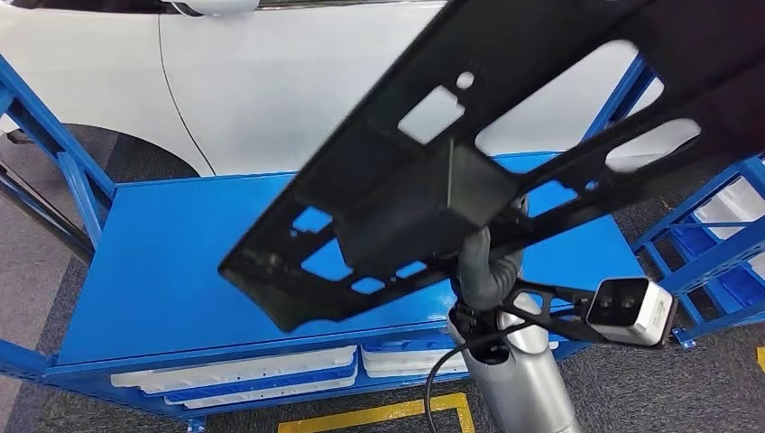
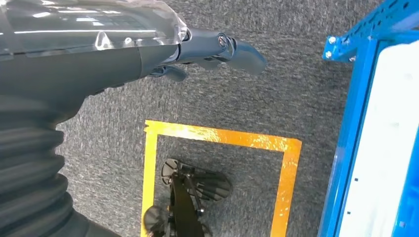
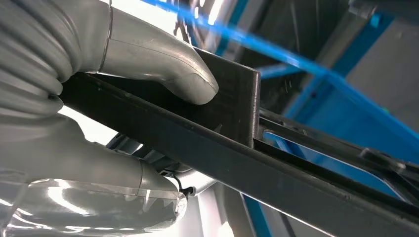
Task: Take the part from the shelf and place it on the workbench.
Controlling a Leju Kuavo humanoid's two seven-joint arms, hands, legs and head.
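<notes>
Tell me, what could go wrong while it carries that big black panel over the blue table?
The black panel is long, and only the right hand holds it, near its middle, so it might tip or slip. Its far end reaches toward the blue rack and could knock it. The panel also blocks much of the head view of the blue table.

Part (image 1: 424, 198) – matt black plastic; workbench (image 1: 171, 262) – smooth blue painted metal.

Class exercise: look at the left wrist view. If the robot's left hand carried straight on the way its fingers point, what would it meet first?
Probably the blue shelf frame. The left hand holds nothing, and its fingers point across grey carpet towards that frame. Depth is unclear, so it might pass above it.
</notes>
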